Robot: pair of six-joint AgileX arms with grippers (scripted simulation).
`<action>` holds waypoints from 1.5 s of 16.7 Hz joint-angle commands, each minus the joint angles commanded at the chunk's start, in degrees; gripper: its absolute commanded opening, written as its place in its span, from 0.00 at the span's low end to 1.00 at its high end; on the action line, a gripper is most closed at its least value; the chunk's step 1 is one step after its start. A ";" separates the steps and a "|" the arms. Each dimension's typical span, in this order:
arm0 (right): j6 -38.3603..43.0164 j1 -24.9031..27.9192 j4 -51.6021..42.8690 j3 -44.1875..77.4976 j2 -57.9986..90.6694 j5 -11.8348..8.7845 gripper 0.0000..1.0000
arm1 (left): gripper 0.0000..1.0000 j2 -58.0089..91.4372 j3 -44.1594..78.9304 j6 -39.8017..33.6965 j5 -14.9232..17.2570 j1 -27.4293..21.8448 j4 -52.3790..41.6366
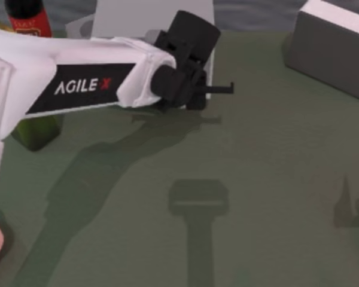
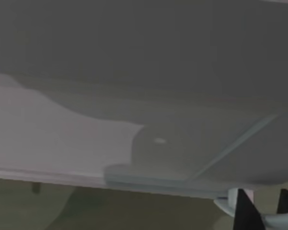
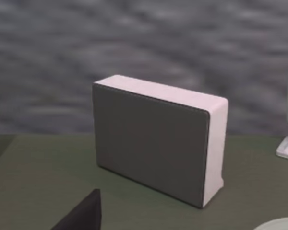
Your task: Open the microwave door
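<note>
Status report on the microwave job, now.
Left gripper at the microwave front, far side of table, fingers by the door. Right arm parked, facing the grey-and-white box. Nothing blocking seen.

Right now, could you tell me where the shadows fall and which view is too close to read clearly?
Top view: the left arm casts a long dark shadow across the table, plus a separate T-shaped shadow near the centre. Left wrist view: pressed so close to the microwave that it fills the picture as soft grey surfaces. Right wrist view: evenly lit, showing the grey-and-white box.
</note>
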 joint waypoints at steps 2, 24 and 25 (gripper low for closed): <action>0.00 0.00 0.00 0.00 0.00 0.00 1.00 | 0.00 0.00 0.00 0.00 0.00 0.00 0.00; 0.00 0.00 0.00 0.00 0.00 0.00 1.00 | 0.00 -2.13 -3.47 2.82 2.05 0.43 2.17; 0.00 0.00 0.00 0.00 0.00 0.00 1.00 | 0.00 -2.13 -3.47 2.82 2.05 0.43 2.17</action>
